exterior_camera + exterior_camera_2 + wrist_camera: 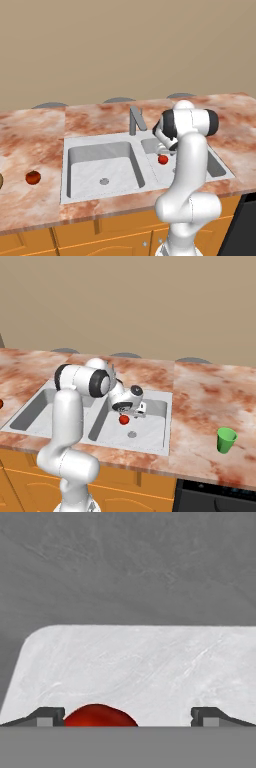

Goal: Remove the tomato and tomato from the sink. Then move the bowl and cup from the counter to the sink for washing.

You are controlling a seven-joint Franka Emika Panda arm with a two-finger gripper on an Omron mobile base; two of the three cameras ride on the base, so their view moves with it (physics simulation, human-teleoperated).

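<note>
Gripper: gripper [127, 714] reaches down into the right basin of the sink [90, 144], its two fingers spread wide with nothing between them gripped.
Bright tomato: bright red tomato [100, 716] sits on the pale floor of the right basin; in the hand view it lies between the fingertips, hard against the left fingertip [46, 716] and well apart from the right one, only its top showing.
Same tomato from the base: it shows just under the hand in the right base view [124, 419], near the round drain [132, 434].
Dark tomato: darker tomato [33, 177] rests on the counter [30, 135], left of the sink.
Cup: green cup [226, 440] stands upright on the counter, well to the right of the sink.
Left basin: only its drain shows on its floor.
Faucet: grey faucet [136, 120] rises behind the divider between the basins.
</note>
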